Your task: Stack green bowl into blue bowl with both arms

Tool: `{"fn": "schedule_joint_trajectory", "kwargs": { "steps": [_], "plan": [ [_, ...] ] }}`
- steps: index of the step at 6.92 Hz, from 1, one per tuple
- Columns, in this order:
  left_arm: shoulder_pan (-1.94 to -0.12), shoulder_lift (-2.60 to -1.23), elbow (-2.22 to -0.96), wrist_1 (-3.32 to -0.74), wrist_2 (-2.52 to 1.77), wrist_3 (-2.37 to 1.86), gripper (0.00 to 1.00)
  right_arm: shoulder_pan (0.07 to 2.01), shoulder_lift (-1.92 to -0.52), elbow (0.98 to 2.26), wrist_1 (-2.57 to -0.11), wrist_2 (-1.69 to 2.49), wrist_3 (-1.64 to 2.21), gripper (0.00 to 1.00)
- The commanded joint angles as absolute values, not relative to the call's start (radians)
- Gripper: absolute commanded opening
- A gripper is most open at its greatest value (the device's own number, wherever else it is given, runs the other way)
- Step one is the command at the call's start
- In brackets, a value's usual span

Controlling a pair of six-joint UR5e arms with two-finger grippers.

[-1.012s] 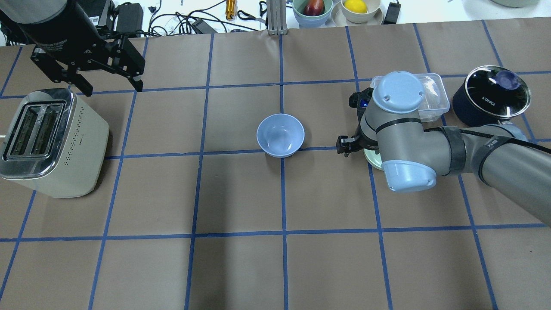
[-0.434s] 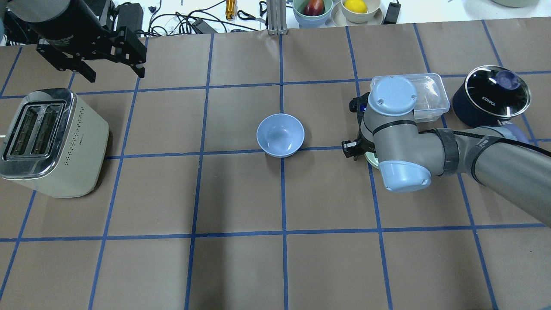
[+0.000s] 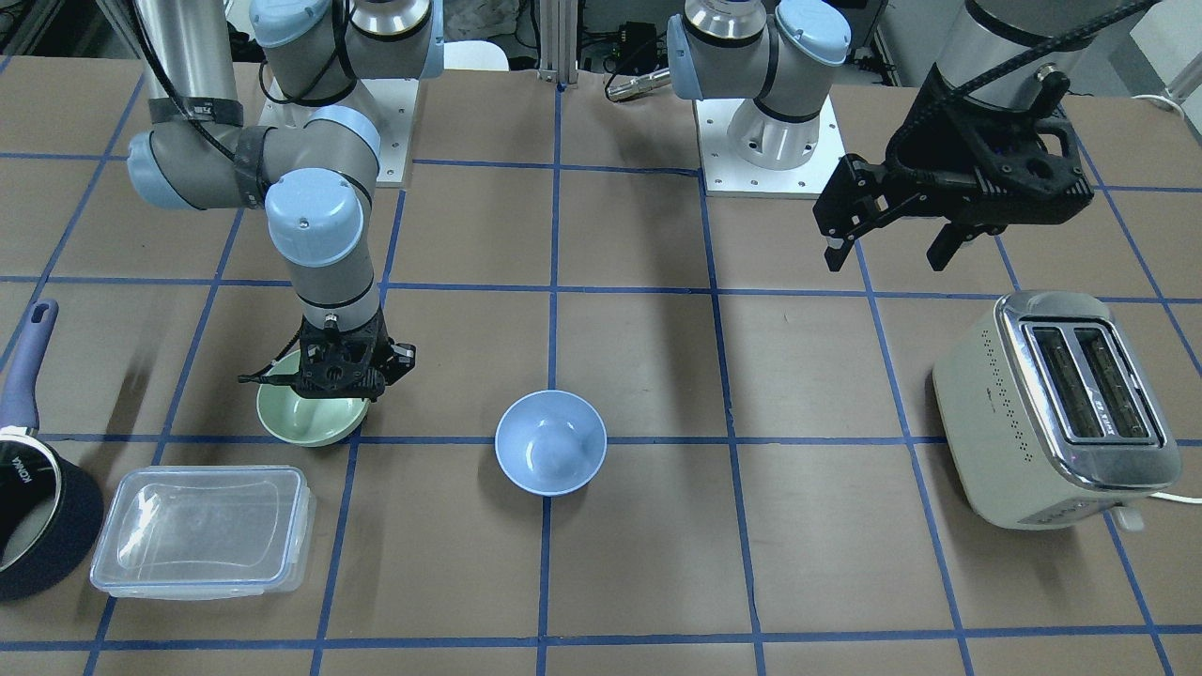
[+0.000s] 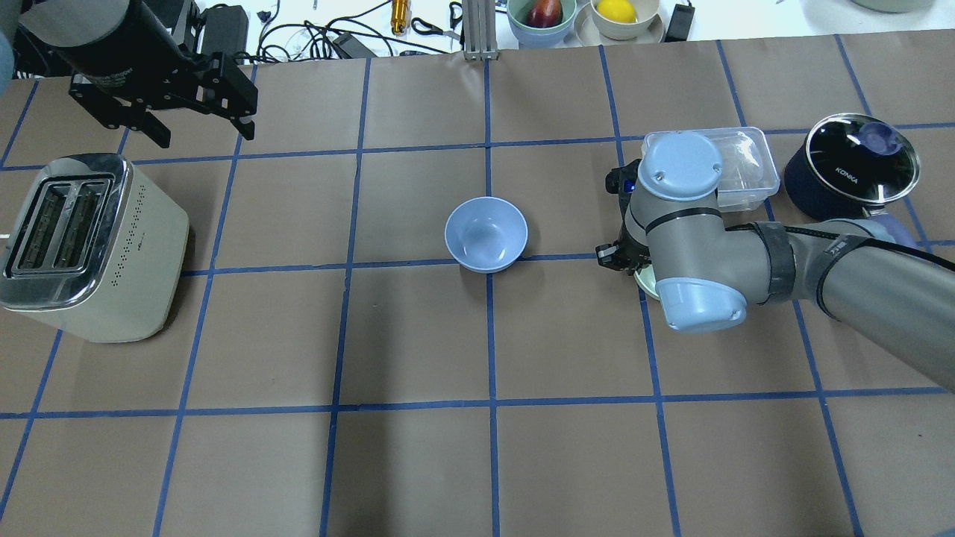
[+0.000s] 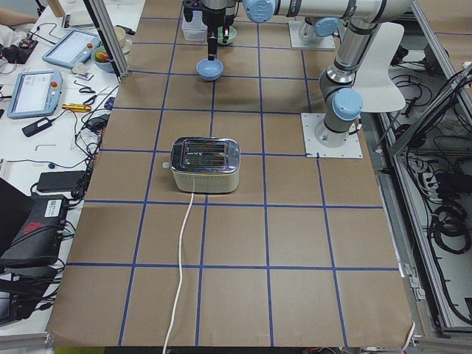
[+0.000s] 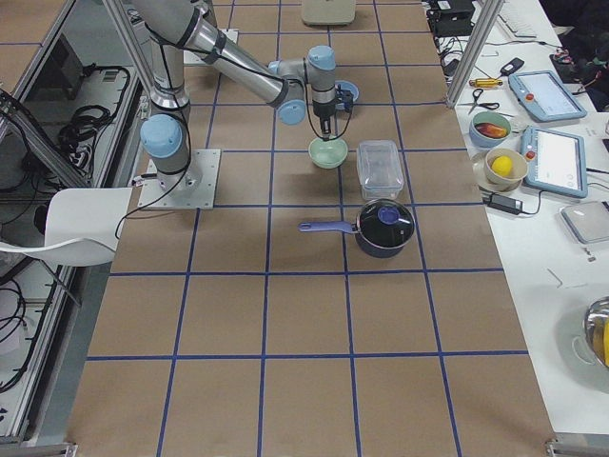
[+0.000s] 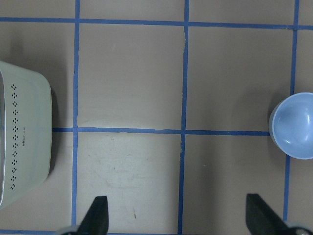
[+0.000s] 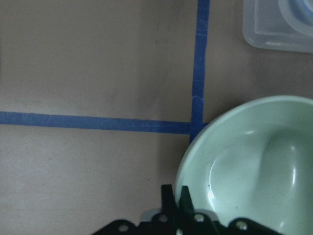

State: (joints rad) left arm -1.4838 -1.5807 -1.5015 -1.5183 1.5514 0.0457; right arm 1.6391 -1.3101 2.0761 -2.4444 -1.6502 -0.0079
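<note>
Right claw [image 8: 174, 193] clamped on the green bowl [image 3: 315, 420] rim, left claw [image 3: 885, 255] spread wide: grasp looks set, next lift it over the blue bowl [image 3: 550, 453].

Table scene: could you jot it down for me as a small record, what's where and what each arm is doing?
green bowl: upright, on the robot's right side, near the container
blue bowl: empty, mid-table, nothing touching it
right gripper: shut on the green bowl's rim
left gripper: open, empty, in the air near the toaster
also there: saucepan beside the container
stacking: not yet done
</note>
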Motion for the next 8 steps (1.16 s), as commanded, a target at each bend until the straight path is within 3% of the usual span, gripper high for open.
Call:
{"fn": "schedule_joint_trajectory", "kwargs": {
  "steps": [1, 3, 5, 8],
  "plan": [
    [-1.486, -1.583, -1.502, -1.525, 1.549, 0.044, 1.00, 1.667, -1.321, 2.036, -2.444, -1.648, 0.021, 0.00],
    [-1.488, -1.583, -1.502, -1.528, 1.548, 0.029, 1.00, 1.814, -1.304, 1.814, -2.233, -1.654, 0.181, 0.00],
    [-1.488, -1.581, -1.503, -1.529, 1.545, 0.028, 1.00, 1.961, -1.200, 1.622, -2.157, -1.646, 0.361, 0.00],
    [-1.488, -1.580, -1.505, -1.529, 1.545, 0.028, 1.00, 2.028, -1.100, 1.559, -2.161, -1.559, 0.416, 0.00]
  ]
}}
